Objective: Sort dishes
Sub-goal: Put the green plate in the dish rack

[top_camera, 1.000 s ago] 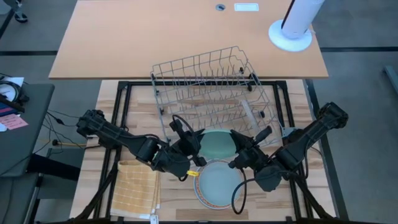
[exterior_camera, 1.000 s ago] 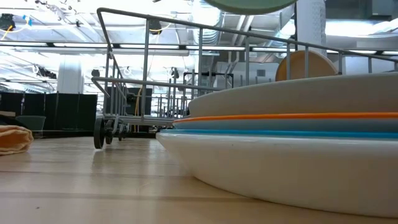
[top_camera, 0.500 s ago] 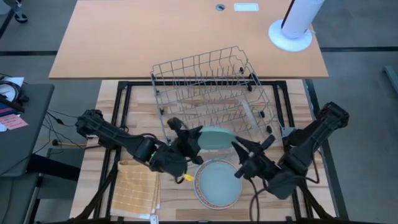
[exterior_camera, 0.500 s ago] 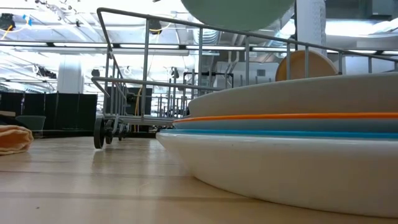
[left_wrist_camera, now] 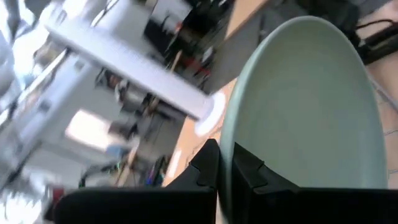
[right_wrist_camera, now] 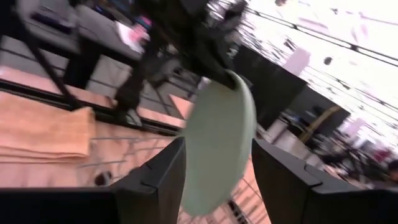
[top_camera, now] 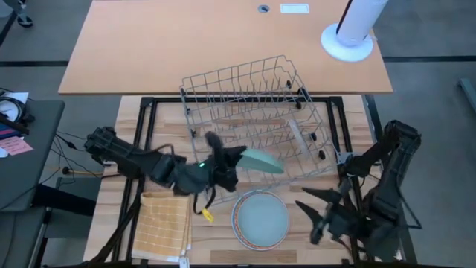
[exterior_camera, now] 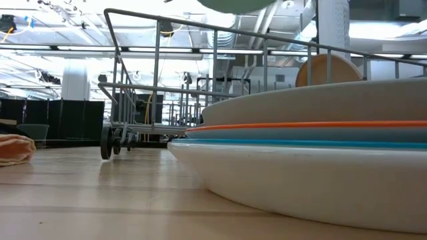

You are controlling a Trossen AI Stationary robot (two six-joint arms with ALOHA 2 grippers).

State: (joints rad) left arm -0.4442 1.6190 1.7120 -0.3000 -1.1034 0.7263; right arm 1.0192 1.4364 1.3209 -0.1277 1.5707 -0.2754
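In the last second the right gripper (top_camera: 321, 217) has let go and backed off, fingers wide, leaving the left gripper (top_camera: 223, 165) clamping 1 pale teal-green round plate (top_camera: 259, 161) on edge at the grey wire rack's (top_camera: 253, 97) front rim, nearly ready for slotting.

Overhead view, table-level view, both showing plate stack (top_camera: 259, 220)

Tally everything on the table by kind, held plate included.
Pale green plate, held in the left tool: 1
Stack of plates (count within unclear): 1
Wire rack: 1
Yellow checked cloth: 1
Total: 4
Right tool hangs open right of the stack.
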